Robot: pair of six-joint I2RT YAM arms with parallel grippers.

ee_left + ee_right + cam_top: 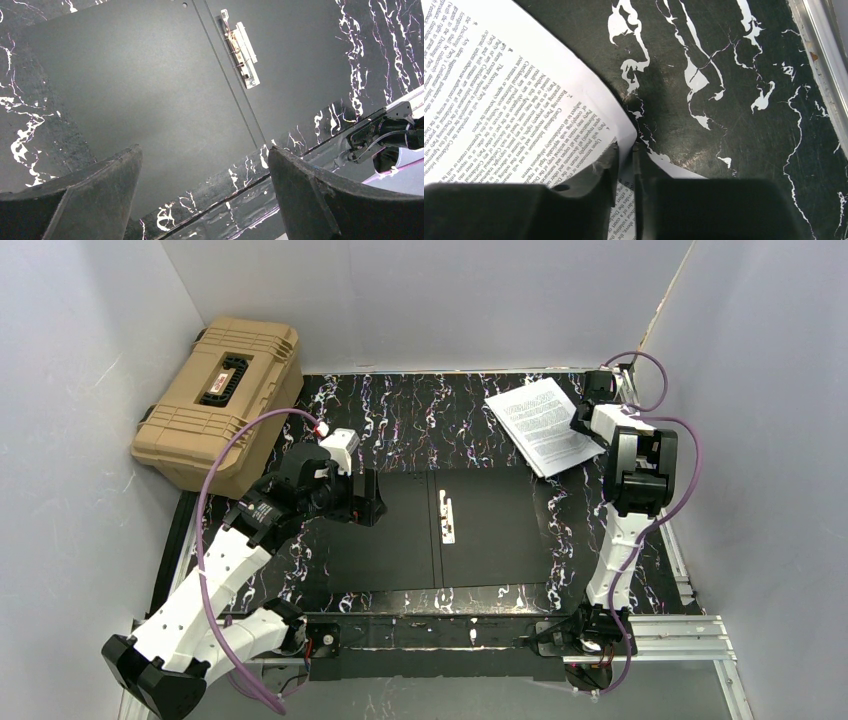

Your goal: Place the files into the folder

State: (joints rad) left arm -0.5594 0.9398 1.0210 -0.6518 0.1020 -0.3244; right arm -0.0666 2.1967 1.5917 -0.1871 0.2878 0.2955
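The folder [390, 530] lies open beneath the spread left pincer [204, 155]; the right pincer [624, 157] pinches the files [499, 90] by their edge (none inside yet), so the carry across is left to do.

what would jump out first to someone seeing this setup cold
The white printed files stand out at the far right, one edge pinched in the right gripper. The folder lies open in the middle, black inside up, with the left gripper open over its left half. A tan case sits at the far left.
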